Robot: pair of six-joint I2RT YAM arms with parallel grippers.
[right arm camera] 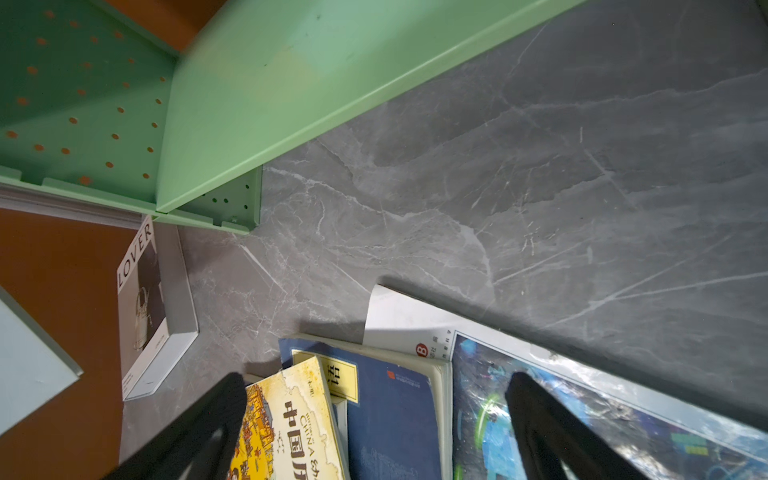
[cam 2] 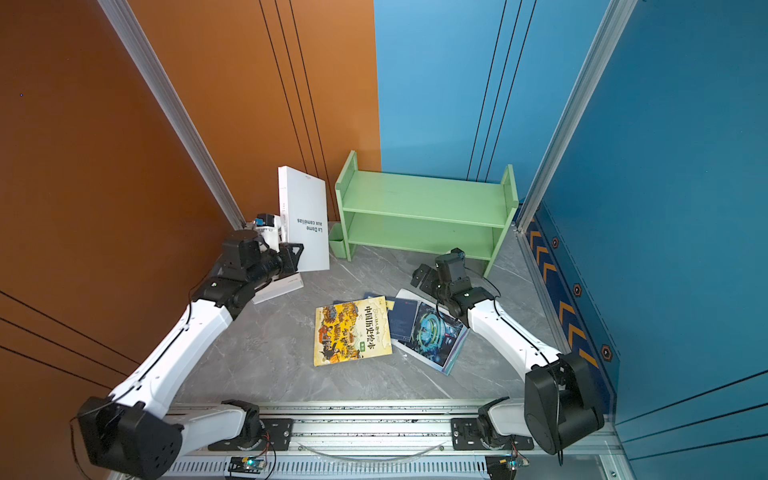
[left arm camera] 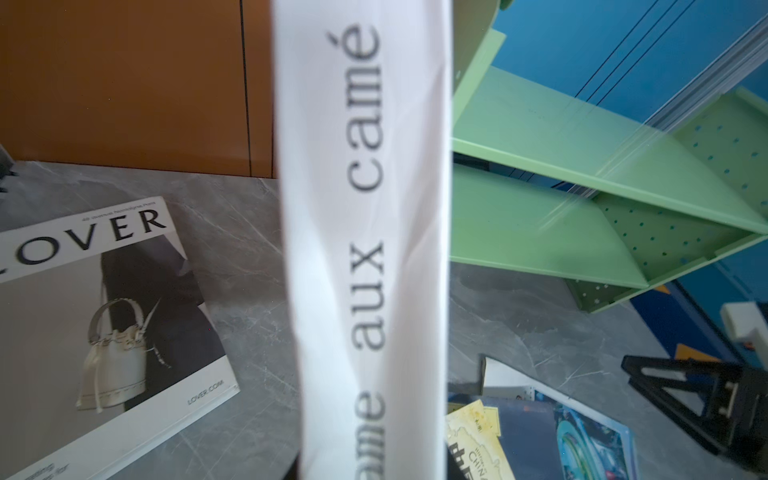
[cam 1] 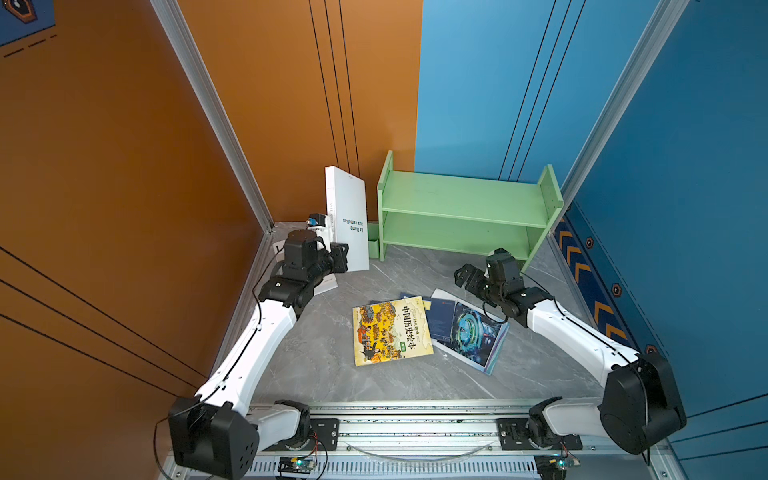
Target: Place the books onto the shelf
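My left gripper (cam 1: 338, 254) is shut on the lower end of a thick white book (cam 1: 347, 216) lettered "La Dame aux camélias". It holds the book upright above the floor, just left of the light green shelf (cam 1: 465, 199); its spine (left arm camera: 365, 232) fills the left wrist view. Both tiers of the shelf are bare. The white "LOVER" book (left arm camera: 104, 324) lies flat under my left arm. My right gripper (right arm camera: 374, 399) is open, hovering over a loose pile: a yellow illustrated book (cam 1: 390, 330), a navy one (cam 1: 442, 318) and a teal one (cam 1: 473, 332).
A small green cup (cam 1: 373, 245) hangs on the shelf's left end, close to the held book. Orange wall panels (cam 1: 124, 187) close in on the left, blue ones (cam 1: 685, 208) behind and right. A metal rail (cam 1: 415, 428) carrying both arm bases runs along the front.
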